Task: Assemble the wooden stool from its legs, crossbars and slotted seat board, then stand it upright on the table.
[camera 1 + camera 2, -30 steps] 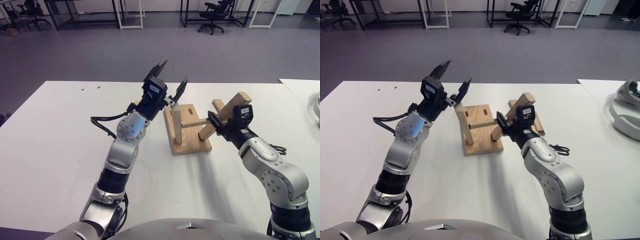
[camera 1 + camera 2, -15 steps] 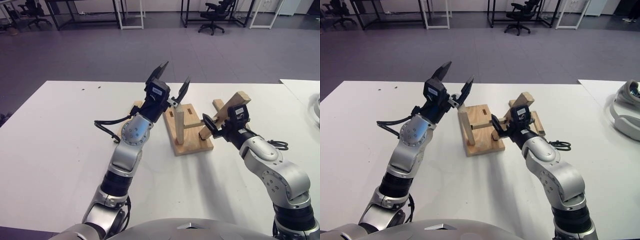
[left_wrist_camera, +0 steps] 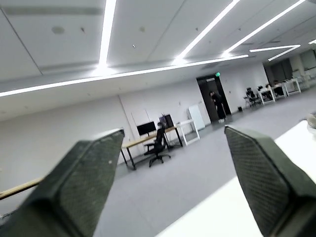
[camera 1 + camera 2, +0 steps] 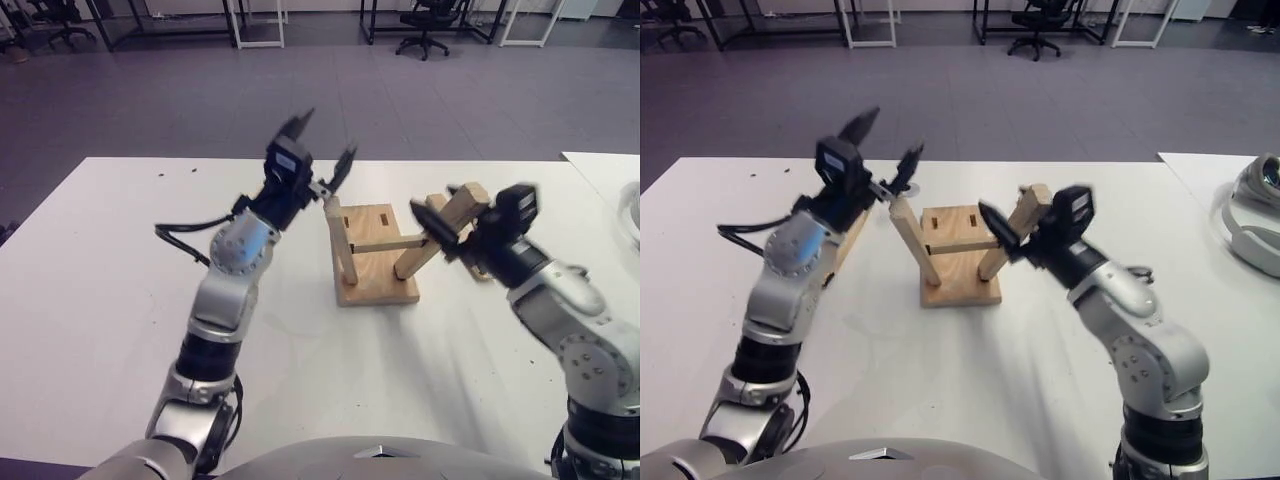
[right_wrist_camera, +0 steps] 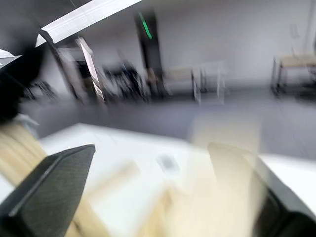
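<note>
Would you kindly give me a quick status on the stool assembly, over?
Left end effector open, by left leg top. Right end effector open, astride tilted right leg. Seat board flat on table, crossbar joining legs.

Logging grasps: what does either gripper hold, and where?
Nothing is gripped. The left gripper hangs open by the top of the left-hand leg; the right gripper is open astride the right-hand leg near its top.

— What sort of place is this?
— An open lab or office hall. There's a grey floor [image 4: 450, 110], wheeled office chairs [image 4: 427, 40], long ceiling strip lights [image 3: 106, 29], a monitor [image 3: 146, 129] on a far desk [image 3: 140, 140], and a broad white surface [image 4: 90, 300].
</note>
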Available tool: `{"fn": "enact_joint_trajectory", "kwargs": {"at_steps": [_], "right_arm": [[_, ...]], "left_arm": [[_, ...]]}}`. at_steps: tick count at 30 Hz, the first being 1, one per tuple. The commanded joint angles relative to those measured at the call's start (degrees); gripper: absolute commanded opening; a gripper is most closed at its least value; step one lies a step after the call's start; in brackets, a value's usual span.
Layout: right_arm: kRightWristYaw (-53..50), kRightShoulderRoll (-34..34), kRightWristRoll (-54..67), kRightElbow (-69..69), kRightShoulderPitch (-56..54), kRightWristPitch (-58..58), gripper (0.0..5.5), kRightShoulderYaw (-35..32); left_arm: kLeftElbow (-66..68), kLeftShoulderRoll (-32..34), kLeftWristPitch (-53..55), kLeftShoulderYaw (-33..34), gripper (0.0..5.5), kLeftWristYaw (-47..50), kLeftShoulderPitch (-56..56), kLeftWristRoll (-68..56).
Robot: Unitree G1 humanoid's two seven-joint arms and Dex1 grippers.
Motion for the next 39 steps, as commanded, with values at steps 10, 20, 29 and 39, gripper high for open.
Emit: {"fn": "enact_joint_trajectory", "kwargs": {"at_steps": [10,20,29,39], "right_arm": [[5.7,-11.9,-6.7,16.1,-1.5,0.5,4.20,11.5],[0.5,-4.7,13.6,16.3,-17.7,-2.9,4.20,-2.7],[21.7,-8.7,-22.1,41.5,-5.2,-16.6,4.20,23.2],[13.3,-3.5,-35.2,43.0,-8.1,-19.7,4.20,26.3]], "left_arm": [[7.9,2.2,0.1,-6.2,3.75,-8.9,7.7,-4.2],[3.9,0.5,5.6,6.0,3.75,-6.8,-3.9,-21.5],[15.2,23.9,-1.1,10.9,3.75,-22.1,7.8,-11.6],[2.2,36.1,0.0,-12.3,3.75,-38.6,30.8,5.8]]}}
